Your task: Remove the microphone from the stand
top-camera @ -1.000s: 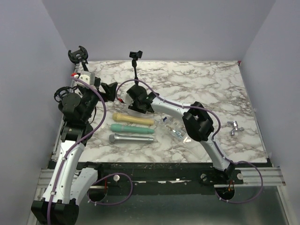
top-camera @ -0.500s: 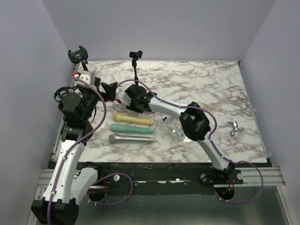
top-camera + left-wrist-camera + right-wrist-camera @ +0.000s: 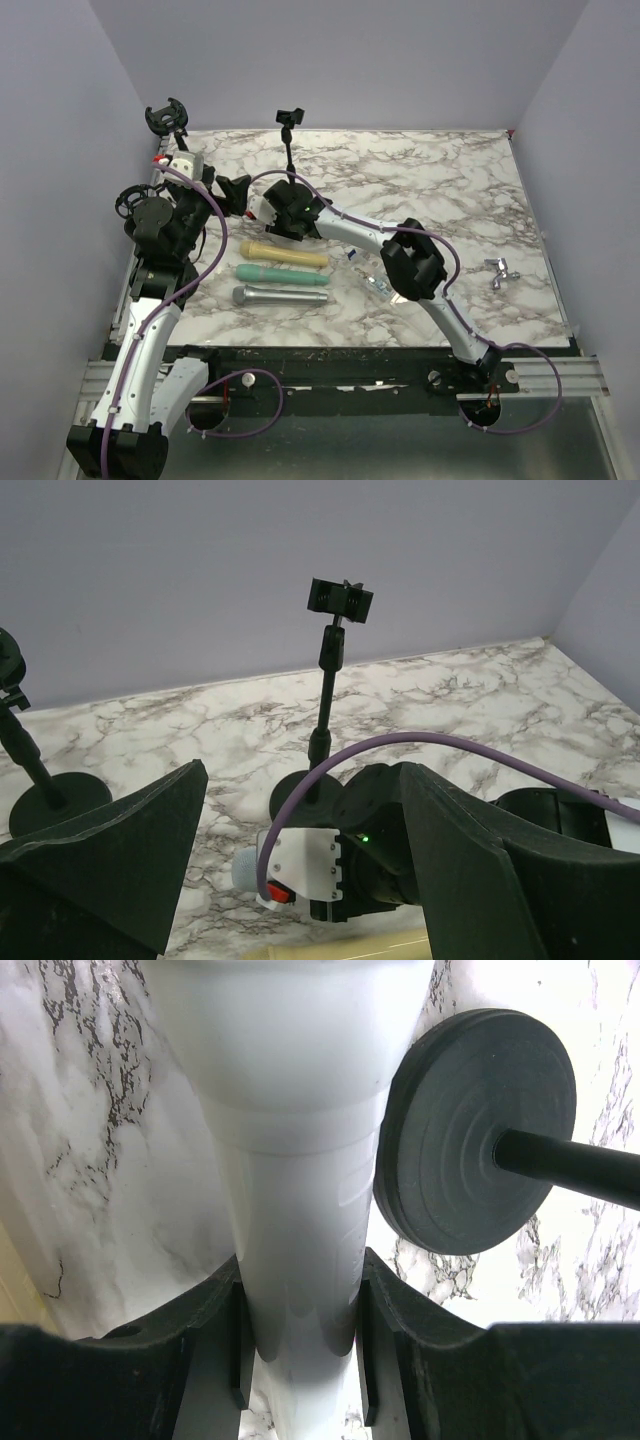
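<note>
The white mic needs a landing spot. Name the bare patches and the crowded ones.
Bare: the far right marble, between the empty stand and the silver metal piece. Crowded: near left, around the three lying microphones.

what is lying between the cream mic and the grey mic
The green microphone lies between the cream microphone and the grey microphone, the three side by side and roughly parallel; the top view shows it.
</note>
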